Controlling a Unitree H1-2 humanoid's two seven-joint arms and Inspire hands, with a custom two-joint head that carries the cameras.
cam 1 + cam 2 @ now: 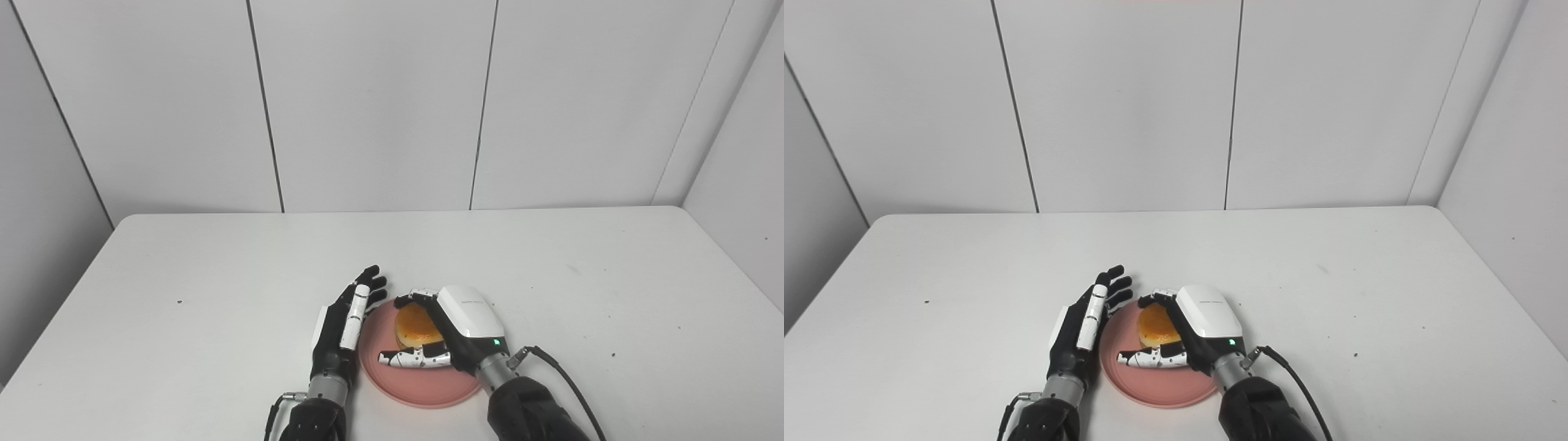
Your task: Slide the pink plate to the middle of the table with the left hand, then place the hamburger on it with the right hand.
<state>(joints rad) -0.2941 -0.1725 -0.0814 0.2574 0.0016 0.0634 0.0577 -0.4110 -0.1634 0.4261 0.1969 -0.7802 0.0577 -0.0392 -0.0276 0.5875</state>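
Fingers (361,300) of the left hand (340,331) are standing straight and spread, holding nothing, against the pink plate's (416,383) left rim on the table (184,294). The hamburger (415,327) is sitting on that plate, the right hand (450,334) curling around it.

I see a white table (551,275), few dark specks — pink plate (422,386) lying flat on its near middle
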